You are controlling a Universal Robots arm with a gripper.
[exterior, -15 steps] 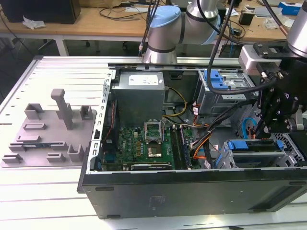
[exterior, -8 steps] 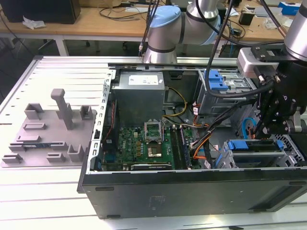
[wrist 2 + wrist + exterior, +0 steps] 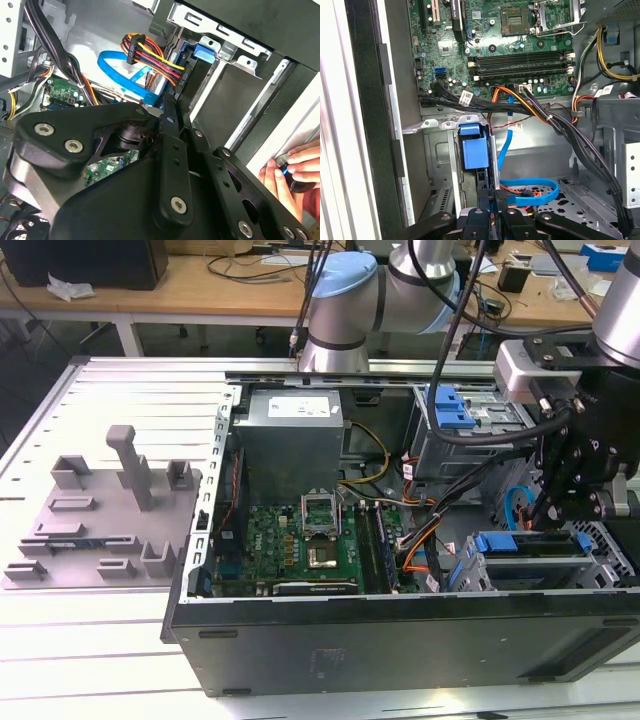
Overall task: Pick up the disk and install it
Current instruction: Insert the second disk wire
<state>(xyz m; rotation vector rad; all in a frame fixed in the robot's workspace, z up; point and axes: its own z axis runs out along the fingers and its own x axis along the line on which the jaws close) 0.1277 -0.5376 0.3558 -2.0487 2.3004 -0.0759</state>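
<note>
Blue-framed, the disk (image 3: 528, 545) is seen seated on edge in the drive cage (image 3: 600, 570) at the open computer case's (image 3: 400, 630) near corner. Directly above it the pincer (image 3: 560, 502) is poised; its jaws are nearly shut.

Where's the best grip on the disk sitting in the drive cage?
Likely the exposed blue carrier edge of the disk, pinched across its thin dimension, coming straight in through the case's open side. It appears to stand on edge in the drive cage, so its flat faces look walled in and that long edge is the reachable part.
</note>
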